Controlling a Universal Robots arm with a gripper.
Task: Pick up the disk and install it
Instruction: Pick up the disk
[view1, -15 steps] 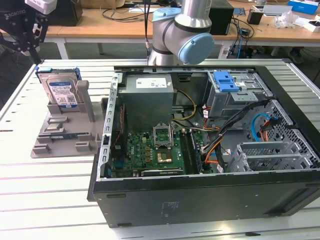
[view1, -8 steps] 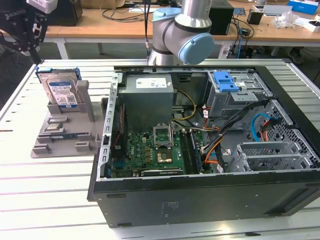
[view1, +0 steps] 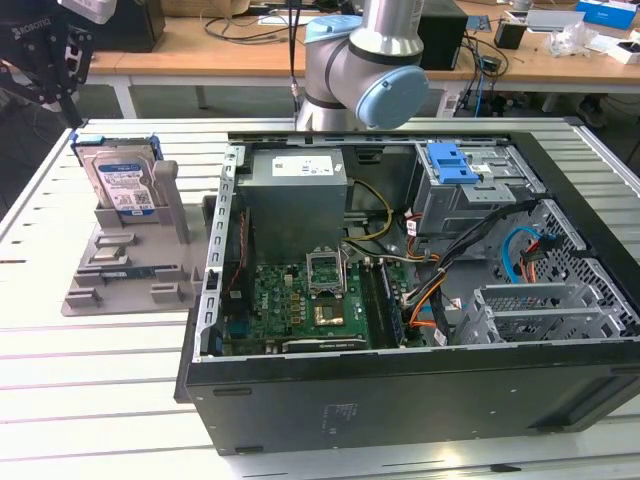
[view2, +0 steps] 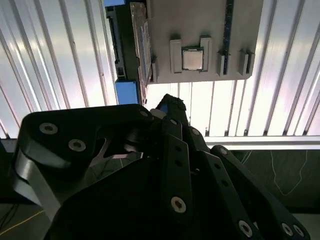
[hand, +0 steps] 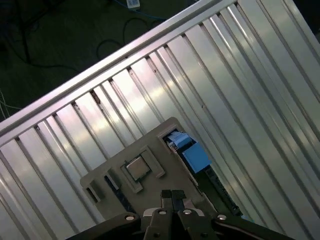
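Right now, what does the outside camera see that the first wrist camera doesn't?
Exterior view's own: the open computer case with its green motherboard and grey power supply. First wrist view's own: a top-down look at the square chip in the holder, and the gripper up close, shut and empty. Shared: the disk standing in the grey holder on the slatted table.

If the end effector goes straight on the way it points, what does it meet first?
The end effector would probably meet the grey holder tray, beside the chip seated in it, not the disk standing at its edge; depth is unclear.
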